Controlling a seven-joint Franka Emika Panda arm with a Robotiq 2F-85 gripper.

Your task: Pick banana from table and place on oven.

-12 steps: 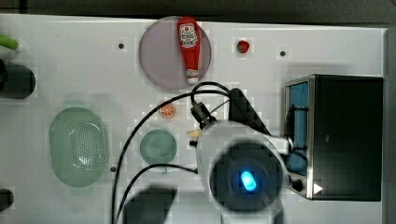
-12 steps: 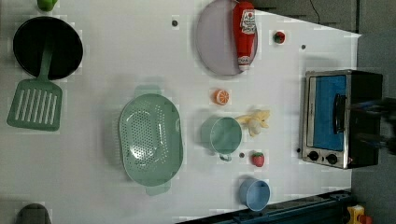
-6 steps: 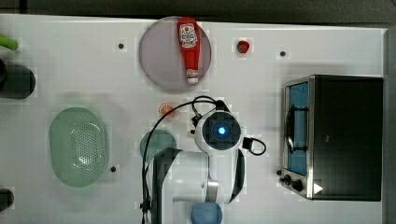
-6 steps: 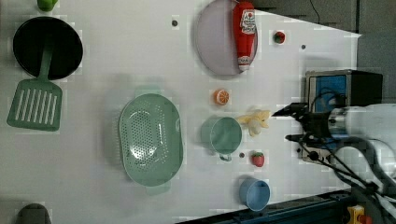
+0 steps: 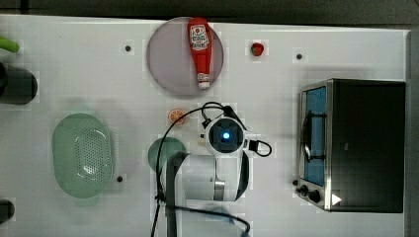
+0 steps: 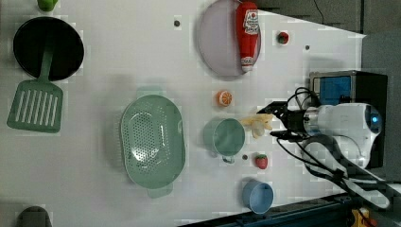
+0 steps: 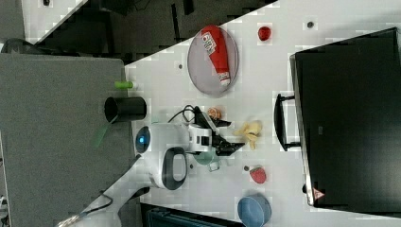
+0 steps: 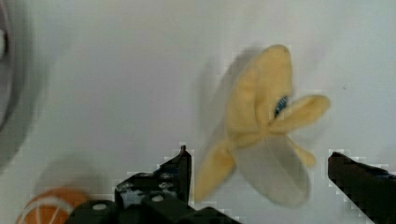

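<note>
The white table (image 6: 118, 56) fills the scene, with dark floor beyond its far edge. The banana (image 6: 257, 124) lies on it, between the green cup (image 6: 226, 136) and the oven (image 6: 338, 87), seemingly just beside the cup. The gripper (image 6: 274, 123) hovers at the banana, fingers (image 8: 180, 172) spread wide and holding nothing.

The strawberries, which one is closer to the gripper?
The strawberry beside the green cup, on the blue cup's side of the banana. The other strawberry lies beside the ketchup plate.
</note>
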